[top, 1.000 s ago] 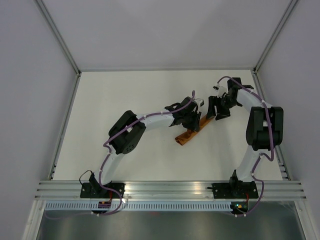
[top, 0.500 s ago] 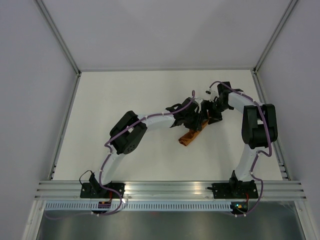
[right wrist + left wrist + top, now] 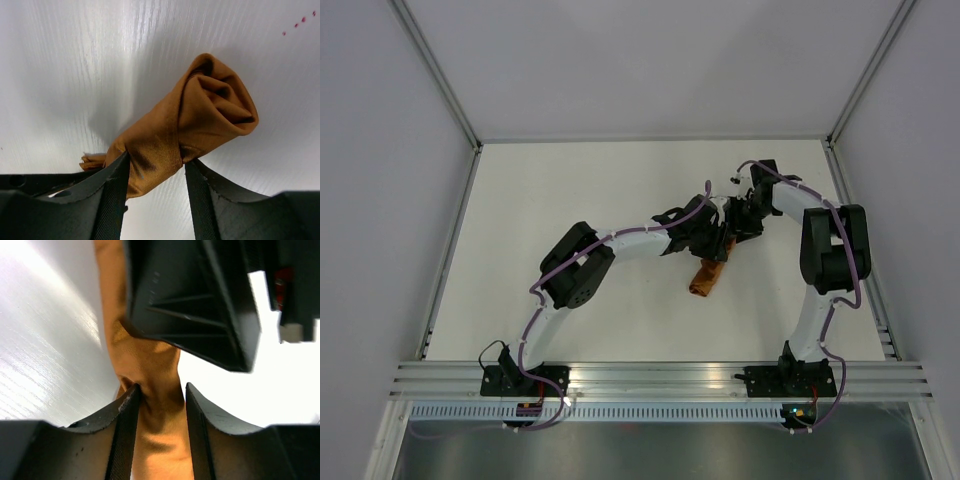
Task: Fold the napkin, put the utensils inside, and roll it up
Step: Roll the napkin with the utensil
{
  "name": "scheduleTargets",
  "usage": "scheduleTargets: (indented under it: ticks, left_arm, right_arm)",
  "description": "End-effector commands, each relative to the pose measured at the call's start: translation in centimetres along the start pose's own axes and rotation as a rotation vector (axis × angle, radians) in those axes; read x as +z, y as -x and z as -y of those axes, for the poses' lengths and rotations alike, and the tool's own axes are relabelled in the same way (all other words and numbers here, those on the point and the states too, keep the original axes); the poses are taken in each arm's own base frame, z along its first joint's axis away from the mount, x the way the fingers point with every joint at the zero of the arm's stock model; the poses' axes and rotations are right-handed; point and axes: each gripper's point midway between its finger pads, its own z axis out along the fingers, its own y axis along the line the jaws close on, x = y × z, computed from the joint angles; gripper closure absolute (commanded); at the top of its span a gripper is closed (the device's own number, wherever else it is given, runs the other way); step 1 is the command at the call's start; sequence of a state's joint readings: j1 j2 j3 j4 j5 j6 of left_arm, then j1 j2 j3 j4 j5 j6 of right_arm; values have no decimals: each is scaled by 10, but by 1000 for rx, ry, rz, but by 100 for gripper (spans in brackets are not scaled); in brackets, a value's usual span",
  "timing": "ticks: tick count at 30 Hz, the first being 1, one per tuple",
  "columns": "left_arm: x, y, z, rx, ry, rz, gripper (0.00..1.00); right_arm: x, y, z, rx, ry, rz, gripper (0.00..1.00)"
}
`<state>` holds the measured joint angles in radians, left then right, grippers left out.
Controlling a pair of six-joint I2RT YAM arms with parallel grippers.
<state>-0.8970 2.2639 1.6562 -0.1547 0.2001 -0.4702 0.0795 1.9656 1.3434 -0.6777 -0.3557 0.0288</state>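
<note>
The napkin [image 3: 706, 277] is a rust-brown roll lying at mid table, its far end under both grippers. In the left wrist view the napkin [image 3: 150, 360] runs between my left gripper's [image 3: 160, 387] fingers; the left finger dents the cloth, a thin gap shows at the right fingertip, and the jaws stand open. The right gripper's black body [image 3: 200, 305] hangs just beyond. In the right wrist view my right gripper [image 3: 155, 159] is closing on the napkin [image 3: 200, 115], both fingers pressing the roll near its bunched end. The utensils are hidden. From above, the left gripper [image 3: 722, 242] and right gripper [image 3: 740, 226] almost touch.
White tabletop [image 3: 570, 190] stretches left and back of the arms. Metal frame rails [image 3: 450, 250] border both sides, and a rail [image 3: 650, 375] runs along the near edge by the arm bases. Grey walls close in the table.
The right gripper moved left onto the roll's far end and is closing on it. The left jaws widened. The roll swung from a long diagonal to a shorter, steeper line.
</note>
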Motion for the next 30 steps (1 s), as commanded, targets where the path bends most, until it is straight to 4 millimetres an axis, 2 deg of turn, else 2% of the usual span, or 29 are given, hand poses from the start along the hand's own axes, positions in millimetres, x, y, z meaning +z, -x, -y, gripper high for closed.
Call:
scheduleTargets:
  ticks: [1,6,19,24,26,30]
  left_arm:
    - [-7,-1,7,-8,-24,-27,52]
    - [-18,13,12,7,-42,2,52]
    - [-51,46,32,52,-116,88,51]
    - [-67,53,25,46,-102,117,51]
    - [-79,61,25,45,-101,146,51]
    - [-98,64,18,38,-90,172,51]
  right_arm:
    - [4,14,15,7,-94,20,47]
    - [9,23,18,-11,-130,25,50]
    - [16,52,21,-77,-224,57,51]
    - [24,60,22,-94,-244,56,51]
    - [26,67,23,-105,-254,65,50]
    - [29,78,23,-108,-254,73,50]
